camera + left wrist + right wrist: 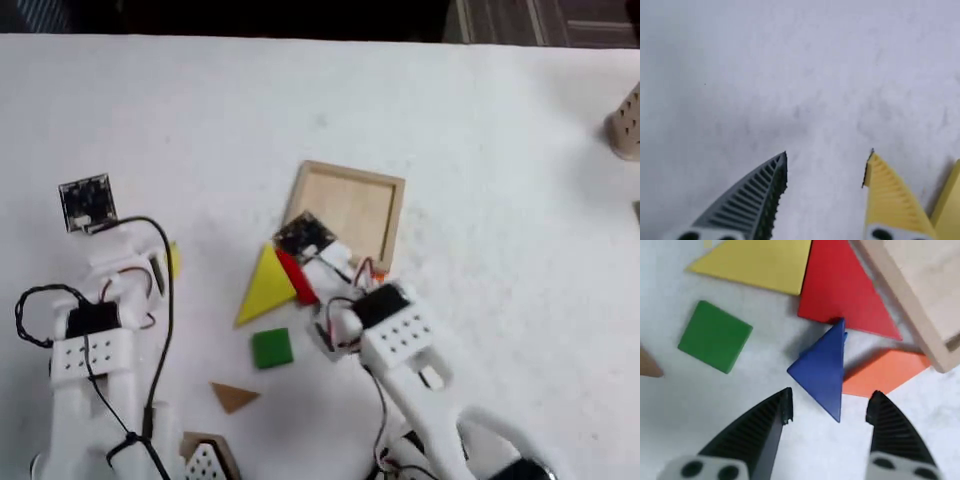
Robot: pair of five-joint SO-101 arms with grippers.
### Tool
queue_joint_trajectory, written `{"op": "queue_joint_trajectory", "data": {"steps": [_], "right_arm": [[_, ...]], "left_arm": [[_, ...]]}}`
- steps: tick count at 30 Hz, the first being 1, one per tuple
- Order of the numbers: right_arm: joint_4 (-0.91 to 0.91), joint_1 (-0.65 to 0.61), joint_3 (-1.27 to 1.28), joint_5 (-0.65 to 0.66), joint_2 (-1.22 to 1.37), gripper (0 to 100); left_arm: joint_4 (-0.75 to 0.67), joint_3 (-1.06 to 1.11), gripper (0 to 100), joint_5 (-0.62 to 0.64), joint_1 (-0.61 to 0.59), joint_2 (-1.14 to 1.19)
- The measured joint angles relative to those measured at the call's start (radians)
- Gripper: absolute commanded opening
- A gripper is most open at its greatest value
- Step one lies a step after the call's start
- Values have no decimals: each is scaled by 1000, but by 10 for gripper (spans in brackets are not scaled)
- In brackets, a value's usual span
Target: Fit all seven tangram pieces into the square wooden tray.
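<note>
Nearest your arms, a brown triangle [233, 396] lies flat on the white tabletop [480, 120], with the green square [271, 348] just beyond it. Your right gripper [831, 399] is spread wide, one black finger on each side of the near tip of the blue triangle [822, 370]; you cannot tell whether either finger touches it. The orange piece [885, 372] lies against the blue triangle's side, just beside the tray's corner. The blue triangle's far tip meets the edge of the red triangle [840, 295]. The red triangle lies edge to edge with the large yellow triangle [265, 285], between it and the tray.

Well apart from these pieces, your left gripper [828, 155] is also wide open, one grey finger and one yellow, over bare tabletop.

Farthest out sits the square wooden tray [345, 172], its pale wood floor showing.
</note>
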Motion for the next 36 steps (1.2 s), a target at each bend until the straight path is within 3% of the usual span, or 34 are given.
{"op": "queue_joint_trajectory", "data": {"steps": [6, 12, 27, 36], "right_arm": [[15, -8, -17, -3, 101, 242], [-78, -61, -3, -5, 141, 241], [-304, -63, 87, -6, 147, 241], [-313, -63, 94, -6, 147, 241]], "left_arm": [[-29, -34, 269, 0, 0, 150], [-35, -117, 268, 0, 0, 322], [-35, -123, 268, 0, 0, 330], [-35, -123, 268, -6, 0, 330]]}}
